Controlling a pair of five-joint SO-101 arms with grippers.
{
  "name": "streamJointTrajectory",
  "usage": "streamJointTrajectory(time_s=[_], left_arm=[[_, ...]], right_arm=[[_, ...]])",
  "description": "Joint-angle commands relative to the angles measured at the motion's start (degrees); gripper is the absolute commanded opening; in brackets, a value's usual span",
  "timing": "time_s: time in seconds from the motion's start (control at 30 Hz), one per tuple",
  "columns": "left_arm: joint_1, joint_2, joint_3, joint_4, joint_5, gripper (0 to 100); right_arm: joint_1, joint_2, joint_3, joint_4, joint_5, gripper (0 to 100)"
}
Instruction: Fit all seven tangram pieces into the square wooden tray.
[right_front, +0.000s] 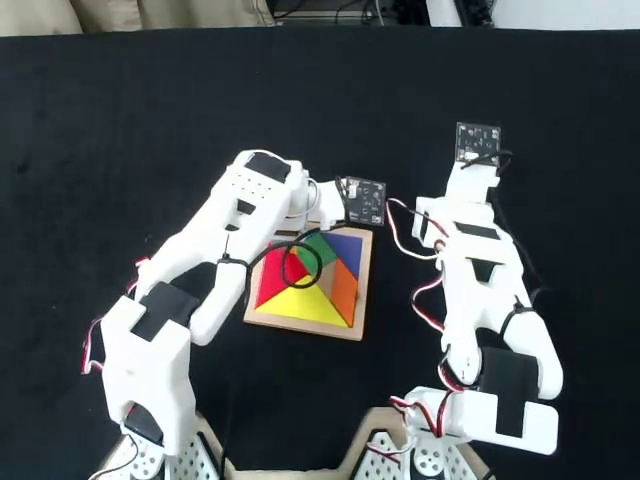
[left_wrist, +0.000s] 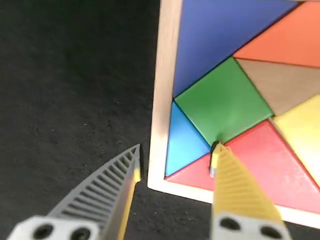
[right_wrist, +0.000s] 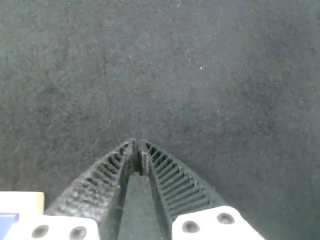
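The square wooden tray (right_front: 358, 292) lies mid-table between the arms. Inside lie a dark blue triangle (left_wrist: 215, 40), an orange piece (left_wrist: 285, 35), a green square (left_wrist: 222, 102), a brown piece (left_wrist: 290, 85), a yellow piece (left_wrist: 305, 135), a red triangle (left_wrist: 260, 160) and a small light blue triangle (left_wrist: 182, 140). My left gripper (left_wrist: 175, 157) is open astride the tray's rim (left_wrist: 162, 90) at a corner. One of its fingers (left_wrist: 225, 175) touches where green, light blue and red meet; the other hangs outside over the cloth. My right gripper (right_wrist: 137, 150) is shut on nothing above bare cloth.
Black cloth (right_front: 120, 120) covers the whole table. The left arm (right_front: 240, 205) leans over the tray's far left corner. The right arm (right_front: 480, 260) stands to the right of the tray, stretched toward the far side. Cables loop over the tray near the green square.
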Motion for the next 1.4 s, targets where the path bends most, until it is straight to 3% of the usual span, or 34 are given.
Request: streamJointTrajectory(time_s=[0.0, 0.13, 0.27, 0.37, 0.5, 0.57, 0.63, 0.8, 0.9, 1.0, 1.37], left_arm=[[-1.7, -5.4, -4.5, 6.6, 4.2, 23], [-3.5, -13.1, -8.8, 17.5, 9.0, 23], [-6.7, -24.4, -7.9, 22.4, 17.0, 23], [-10.4, -34.2, -3.7, 22.4, 29.1, 21], [-15.8, -44.5, 6.4, 22.2, 47.0, 9], [-18.7, -47.6, 13.5, 19.9, 53.5, 3], [-22.5, -49.8, 21.3, 16.2, 59.9, 4], [-32.4, -50.6, 42.1, -3.0, 75.2, 5], [-34.5, -51.2, 50.2, -12.7, 77.2, 5], [-33.3, -50.7, 53.6, -16.5, 77.2, 5], [-26.3, -50.7, 56.2, -18.0, 77.3, 5]], right_arm=[[-0.2, -0.8, -3.3, -0.7, -0.5, 1.1], [-0.2, -0.9, -3.3, -0.6, -0.5, 1.1], [-0.5, -2.1, -2.9, 0.9, -0.5, 1.1], [-2.2, -5.4, -2.9, 5.3, -0.5, 1.1], [-6.7, -9.8, -0.4, 8.6, 0.0, 1.1], [-9.3, -10.9, 0.8, 10.1, 3.6, 1.1], [-12.1, -10.7, 1.2, 11.5, 6.8, 1.1], [-14.5, -3.9, -1.8, 12.7, 6.2, 1.1], [-14.5, 2.6, -5.7, 13.7, 6.4, 1.1], [-14.3, 7.2, -11.6, 19.8, 6.3, 1.1], [-16.5, 10.3, -15.4, 22.2, 6.9, 1.1]])
